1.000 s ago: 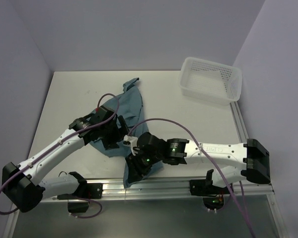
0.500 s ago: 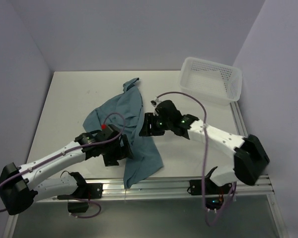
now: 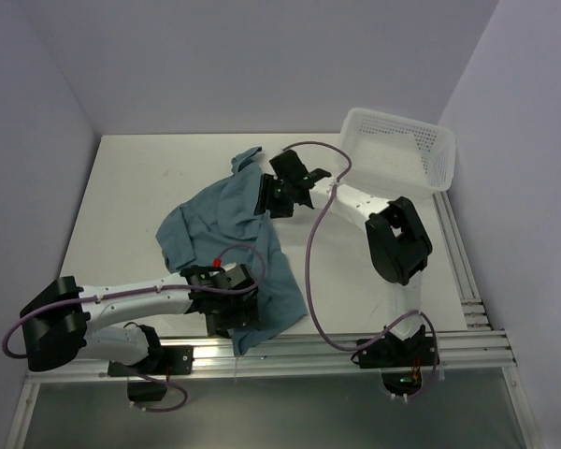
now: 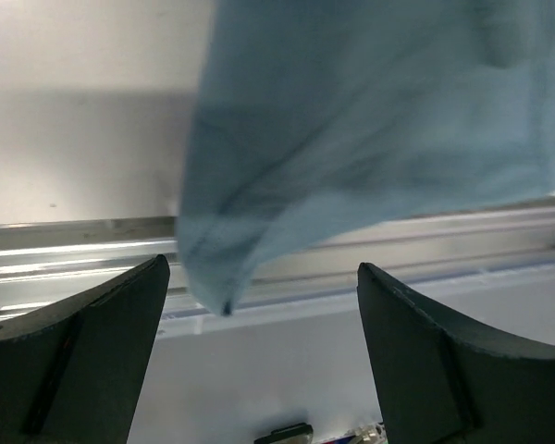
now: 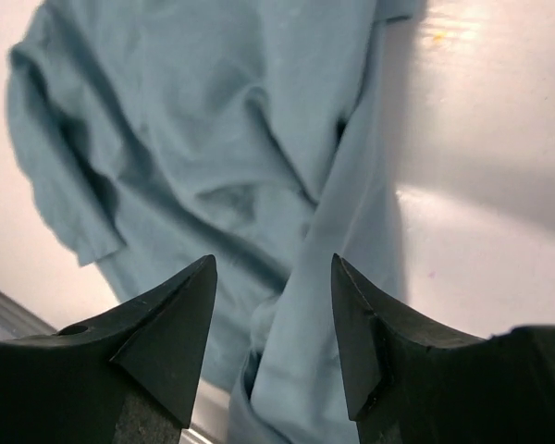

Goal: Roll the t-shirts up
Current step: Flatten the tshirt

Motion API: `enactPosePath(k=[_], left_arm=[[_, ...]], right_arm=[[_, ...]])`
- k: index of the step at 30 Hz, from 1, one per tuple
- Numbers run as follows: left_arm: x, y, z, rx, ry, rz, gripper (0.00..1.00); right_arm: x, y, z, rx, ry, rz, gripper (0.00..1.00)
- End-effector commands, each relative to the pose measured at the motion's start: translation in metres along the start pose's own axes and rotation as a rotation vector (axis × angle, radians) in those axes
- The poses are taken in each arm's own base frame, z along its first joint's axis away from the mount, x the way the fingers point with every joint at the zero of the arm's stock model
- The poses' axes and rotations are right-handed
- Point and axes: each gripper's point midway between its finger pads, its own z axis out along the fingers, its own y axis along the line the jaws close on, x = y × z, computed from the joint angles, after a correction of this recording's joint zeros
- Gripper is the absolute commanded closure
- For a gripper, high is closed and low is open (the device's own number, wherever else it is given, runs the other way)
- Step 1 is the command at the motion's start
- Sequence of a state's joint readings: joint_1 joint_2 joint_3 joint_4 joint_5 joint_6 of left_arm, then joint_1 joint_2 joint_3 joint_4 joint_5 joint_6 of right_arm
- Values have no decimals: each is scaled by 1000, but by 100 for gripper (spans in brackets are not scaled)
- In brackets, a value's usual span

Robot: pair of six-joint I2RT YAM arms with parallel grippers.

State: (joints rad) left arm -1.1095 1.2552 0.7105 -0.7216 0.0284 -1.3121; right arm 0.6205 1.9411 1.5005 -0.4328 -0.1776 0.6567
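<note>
On table [image 3: 131, 187], rumpled soft teal t-shirt [image 3: 229, 210].

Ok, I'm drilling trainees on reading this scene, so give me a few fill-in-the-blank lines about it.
The white mesh basket stands at the table's far ___ corner. The left gripper is over the t-shirt's ___ end, the right gripper over its far end. Both grippers are ___.
Missing words: right; near; open.

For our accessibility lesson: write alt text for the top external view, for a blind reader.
A crumpled teal t-shirt lies on a white table, the left gripper over its near corner, the right gripper at its far edge. A white mesh basket sits far right.
</note>
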Motion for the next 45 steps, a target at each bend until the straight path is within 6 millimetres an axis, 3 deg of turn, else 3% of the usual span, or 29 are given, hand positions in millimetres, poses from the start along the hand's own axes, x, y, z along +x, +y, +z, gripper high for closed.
enactPosePath(k=[1, 6, 10, 17, 32, 36, 42, 45], left_arm=[[2, 4, 10, -21, -12, -56, 12], [4, -5, 4, -37, -4, -13, 17], [-6, -11, 0, -82, -67, 51, 21], [-33, -48, -21, -76, -186, 112, 20], [-93, -59, 5, -178, -282, 95, 35], [-99, -69, 8, -156, -279, 98, 36], [-96, -69, 15, -161, -256, 109, 39], [-93, -63, 19, -177, -243, 107, 47]], right_arm=[[-4, -15, 13, 47, 17, 28, 42], [1, -20, 25, 41, 38, 39, 47], [3, -22, 32, 40, 46, 45, 50], [1, -18, 34, 24, 44, 48, 52], [-15, -12, 26, -13, 8, 71, 55], [-16, -11, 27, -21, 11, 73, 55], [-15, -10, 28, -26, 13, 79, 56], [-14, -11, 29, -28, 16, 82, 56]])
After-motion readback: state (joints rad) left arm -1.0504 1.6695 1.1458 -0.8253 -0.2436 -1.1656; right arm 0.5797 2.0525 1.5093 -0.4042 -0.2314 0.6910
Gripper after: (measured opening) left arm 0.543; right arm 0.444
